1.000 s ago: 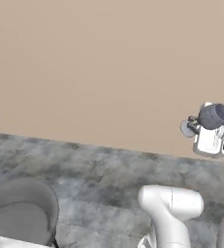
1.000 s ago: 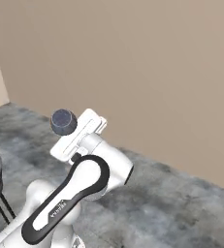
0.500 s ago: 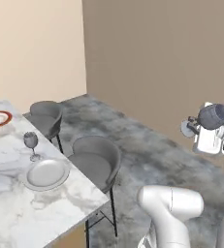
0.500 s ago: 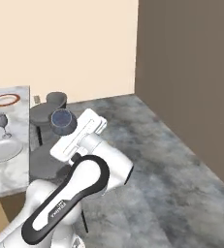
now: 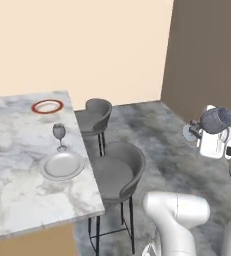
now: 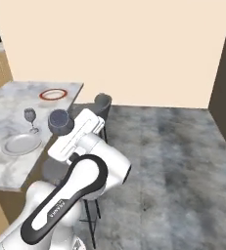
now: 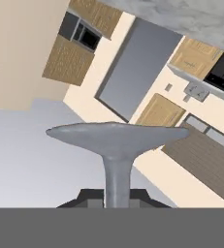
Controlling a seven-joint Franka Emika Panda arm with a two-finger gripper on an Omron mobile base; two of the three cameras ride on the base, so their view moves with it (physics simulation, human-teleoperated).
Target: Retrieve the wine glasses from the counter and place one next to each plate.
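**Q:** Starting from the biggest thing in view, how far along is the job?

**A:** The long white-and-grey marbled island top (image 5: 17,165) carries both place settings. I see it at the left of the left base view, with two dark grey moulded stools (image 5: 118,167) along its right edge. On it lie the plain pale grey-white round plate (image 5: 62,165) and, farther back, the white round plate with a red-orange rim (image 5: 47,106).

**Q:** And the glasses?

**A:** One small clear, grey-tinted stemmed wine glass (image 5: 59,136) stands upright just beside the pale plate, between the two plates. I judge that half of the task done. The rimmed plate has no glass near it.

**Q:** Where is the second glass?

**A:** The second grey-tinted stemmed glass (image 5: 215,120) is in the air, well apart from the island, carried by the white arm's two-finger gripper (image 5: 207,136). In the right base view its dark bowl (image 6: 60,121) sits at the end of the hand. In the hand view the thin stem (image 7: 116,181) rises from between the dark finger tips towards the round foot, so I read the fingers as clamped on the stem.

**Q:** What is left?

**A:** As I judge it, this glass must be brought to the island and set down next to the rimmed plate.
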